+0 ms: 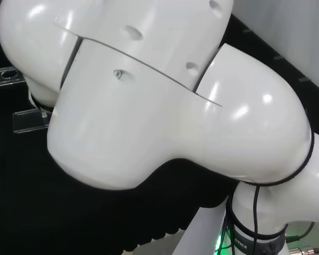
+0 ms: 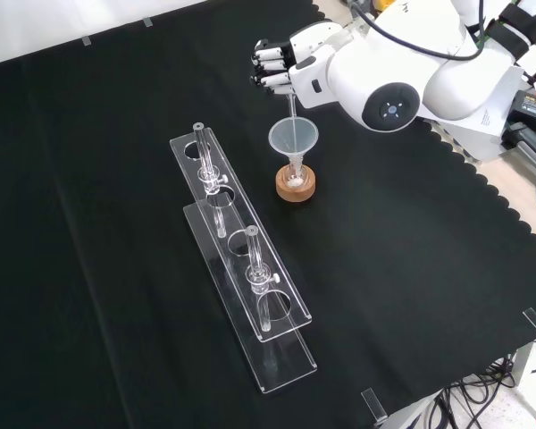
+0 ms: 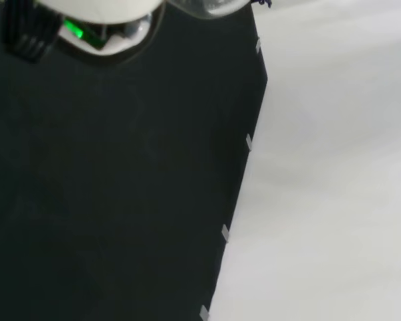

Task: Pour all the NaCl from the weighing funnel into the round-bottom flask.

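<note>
The main risk, as I judge it, is salt missing the mouth of the clear funnel [image 2: 293, 138] set in the round-bottom flask [image 2: 295, 178] on its cork ring [image 2: 296, 189], at upper centre of the front view, should the tilt go off line or the stem knock the rim. The hand [image 2: 277, 64], just above, has its fingers curled round the weighing funnel [image 2: 291, 100], whose thin stem points down into that mouth.

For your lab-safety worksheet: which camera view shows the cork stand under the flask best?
The front view. It looks down on the cloth, so the cork stand sits in plain sight below the funnel and the robot hand. In the head view the arm's white links block that spot; the wrist view faces bare cloth.
</note>
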`<state>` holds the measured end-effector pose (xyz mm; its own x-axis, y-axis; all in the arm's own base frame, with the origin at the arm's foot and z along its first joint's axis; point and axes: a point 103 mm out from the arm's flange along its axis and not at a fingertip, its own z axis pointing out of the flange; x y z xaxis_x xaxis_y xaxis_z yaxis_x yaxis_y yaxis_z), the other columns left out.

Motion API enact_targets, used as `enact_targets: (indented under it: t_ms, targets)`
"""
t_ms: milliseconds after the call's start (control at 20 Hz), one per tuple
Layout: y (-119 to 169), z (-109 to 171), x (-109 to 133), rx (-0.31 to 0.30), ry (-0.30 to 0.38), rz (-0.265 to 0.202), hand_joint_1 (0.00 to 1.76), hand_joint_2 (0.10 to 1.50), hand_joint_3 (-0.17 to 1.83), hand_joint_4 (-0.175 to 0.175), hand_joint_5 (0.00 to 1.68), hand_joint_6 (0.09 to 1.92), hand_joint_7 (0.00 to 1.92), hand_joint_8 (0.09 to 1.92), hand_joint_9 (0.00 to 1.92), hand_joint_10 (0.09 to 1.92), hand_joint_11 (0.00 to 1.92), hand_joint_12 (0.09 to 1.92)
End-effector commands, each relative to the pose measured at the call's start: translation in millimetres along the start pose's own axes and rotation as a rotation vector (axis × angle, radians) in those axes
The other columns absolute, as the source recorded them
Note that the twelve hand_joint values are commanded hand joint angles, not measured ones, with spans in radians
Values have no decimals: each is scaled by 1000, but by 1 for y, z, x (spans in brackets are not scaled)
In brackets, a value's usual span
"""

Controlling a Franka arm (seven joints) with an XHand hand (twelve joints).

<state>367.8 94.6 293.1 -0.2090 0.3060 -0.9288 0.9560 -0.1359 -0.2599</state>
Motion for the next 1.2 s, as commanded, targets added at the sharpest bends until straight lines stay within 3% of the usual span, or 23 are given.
enact_targets:
  t_ms: [50, 500, 1200]
  targets:
    - [-3, -5, 1, -9, -49, 10, 1102, 648, 754, 175, 1175, 890, 557, 653, 829, 382, 749, 1084]
    - [-8, -15, 3, -30, -133, 38, 1102, 649, 753, 175, 1174, 891, 556, 654, 829, 384, 748, 1084]
    - [-13, -19, 6, -39, -195, 60, 1102, 649, 753, 175, 1174, 891, 557, 657, 829, 386, 744, 1084]
